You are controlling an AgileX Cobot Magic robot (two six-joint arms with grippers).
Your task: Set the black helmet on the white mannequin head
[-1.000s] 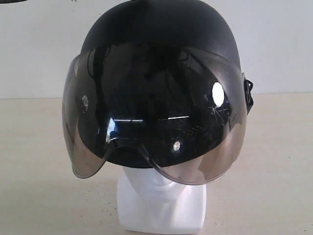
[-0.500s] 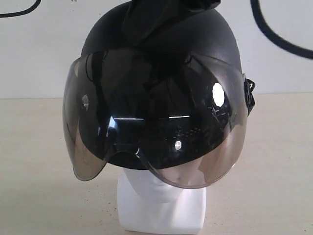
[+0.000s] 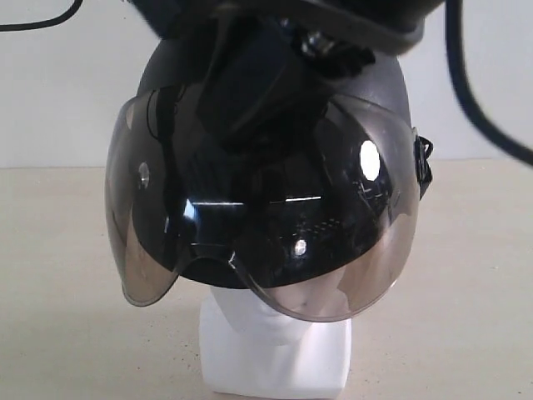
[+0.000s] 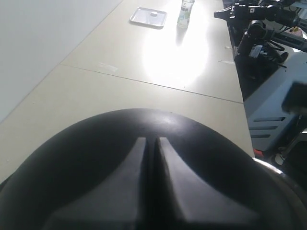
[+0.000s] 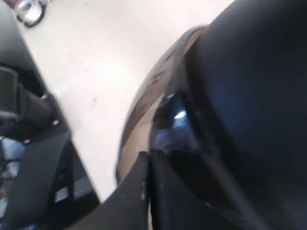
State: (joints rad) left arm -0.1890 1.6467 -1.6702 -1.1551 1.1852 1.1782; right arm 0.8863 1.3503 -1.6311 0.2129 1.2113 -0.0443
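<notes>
The black helmet (image 3: pixel 375 75) sits on the white mannequin head (image 3: pixel 275 354), and its smoky visor (image 3: pixel 266 217) hides the face down to the chin. My right gripper (image 3: pixel 241 137) hangs in front of the crown and the visor's top, on an arm coming from the upper right. It is shut and holds nothing. In the blurred right wrist view its fingertips (image 5: pixel 148 158) lie beside the visor's rim (image 5: pixel 144 105). My left gripper (image 4: pixel 152 141) is shut and empty, close over the helmet's rounded shell (image 4: pixel 86 158).
The head stands on a beige table (image 3: pixel 67 317) before a white wall. A black cable (image 3: pixel 470 100) hangs at the upper right. In the left wrist view, a white tray (image 4: pixel 148 17) and a bottle (image 4: pixel 184 12) stand far off, with dark equipment (image 4: pixel 268 28) past the table's edge.
A shut gripper and its arm have come down from the top of the exterior view, over the crown to the visor's top. The helmet has hardly moved.
</notes>
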